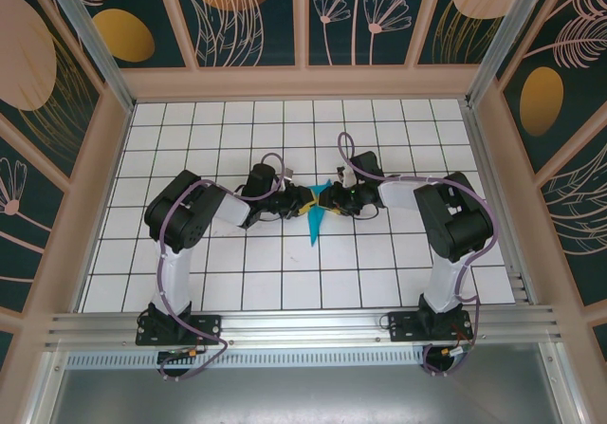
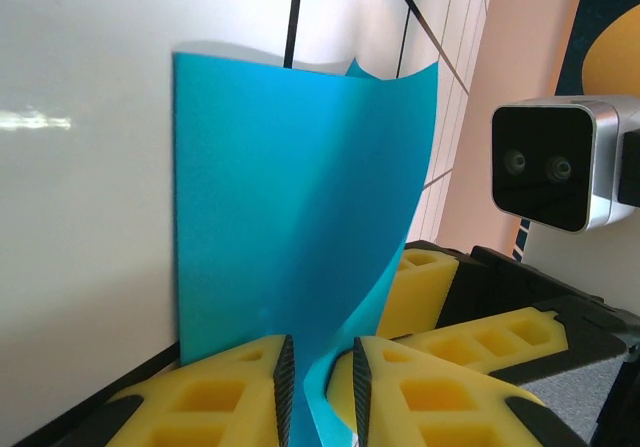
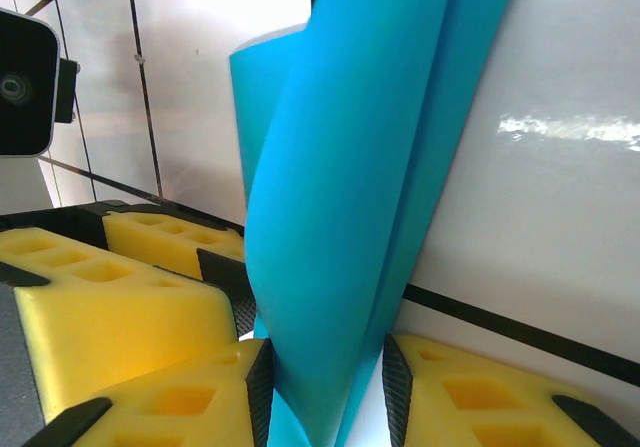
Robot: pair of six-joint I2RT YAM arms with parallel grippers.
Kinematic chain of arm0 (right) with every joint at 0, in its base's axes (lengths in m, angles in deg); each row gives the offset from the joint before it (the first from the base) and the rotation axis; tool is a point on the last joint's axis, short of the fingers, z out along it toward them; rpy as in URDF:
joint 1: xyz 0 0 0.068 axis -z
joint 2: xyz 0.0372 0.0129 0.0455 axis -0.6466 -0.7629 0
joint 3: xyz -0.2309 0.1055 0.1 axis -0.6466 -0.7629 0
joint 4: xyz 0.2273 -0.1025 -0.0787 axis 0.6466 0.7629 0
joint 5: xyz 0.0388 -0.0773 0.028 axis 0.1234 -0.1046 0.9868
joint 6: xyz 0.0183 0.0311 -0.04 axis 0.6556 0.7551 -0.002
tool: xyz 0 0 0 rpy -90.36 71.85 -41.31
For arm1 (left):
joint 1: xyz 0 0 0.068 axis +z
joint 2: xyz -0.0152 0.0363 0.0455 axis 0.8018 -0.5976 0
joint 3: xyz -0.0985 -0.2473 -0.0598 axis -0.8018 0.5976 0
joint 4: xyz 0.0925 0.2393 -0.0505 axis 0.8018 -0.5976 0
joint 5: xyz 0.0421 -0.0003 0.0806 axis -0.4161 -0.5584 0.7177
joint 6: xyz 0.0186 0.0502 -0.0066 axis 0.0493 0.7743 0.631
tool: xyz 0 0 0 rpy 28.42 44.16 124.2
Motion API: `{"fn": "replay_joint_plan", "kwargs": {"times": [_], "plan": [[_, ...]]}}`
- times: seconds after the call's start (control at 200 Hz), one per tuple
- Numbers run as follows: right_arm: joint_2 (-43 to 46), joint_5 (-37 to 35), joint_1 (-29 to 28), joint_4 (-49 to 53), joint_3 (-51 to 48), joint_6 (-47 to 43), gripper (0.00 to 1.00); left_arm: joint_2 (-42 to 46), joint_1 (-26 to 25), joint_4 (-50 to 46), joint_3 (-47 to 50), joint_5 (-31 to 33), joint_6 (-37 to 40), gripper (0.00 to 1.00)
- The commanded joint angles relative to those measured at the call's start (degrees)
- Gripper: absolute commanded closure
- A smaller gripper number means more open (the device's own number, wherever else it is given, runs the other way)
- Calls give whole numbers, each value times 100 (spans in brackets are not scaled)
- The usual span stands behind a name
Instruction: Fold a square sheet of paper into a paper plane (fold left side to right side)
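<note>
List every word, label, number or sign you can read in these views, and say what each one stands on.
None can be read.
The sheet of paper is plain teal.
The table bears only black grid lines.
The wall panels carry flower patterns and no lettering.
The wrist camera shows no legible mark.

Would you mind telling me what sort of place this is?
Likely an enclosed robot test cell: a white grid-tiled table, floral-printed wall panels around it, and left arm and right arm bolted to an aluminium rail.

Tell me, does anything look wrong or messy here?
Nothing spilled or torn. The paper just bows loosely off the table, between the parted fingers of the left claw and right claw, its fold not pressed flat.
</note>
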Motion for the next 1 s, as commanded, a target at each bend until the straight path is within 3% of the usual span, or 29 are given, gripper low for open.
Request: {"fn": "replay_joint_plan", "kwargs": {"times": [0.0,0.235,0.495,0.996], "plan": [[11,94,11,-46,-79,9,63,90,-26,-80,-8,-12,64,74],[28,103,20,-71,-96,16,63,428,42,-499,12,120,328,74],[25,95,19,-72,-106,18,64,244,36,-322,53,74,198,75],[-1,104,20,-65,-74,21,63,94,25,-894,-169,76,406,75]]}}
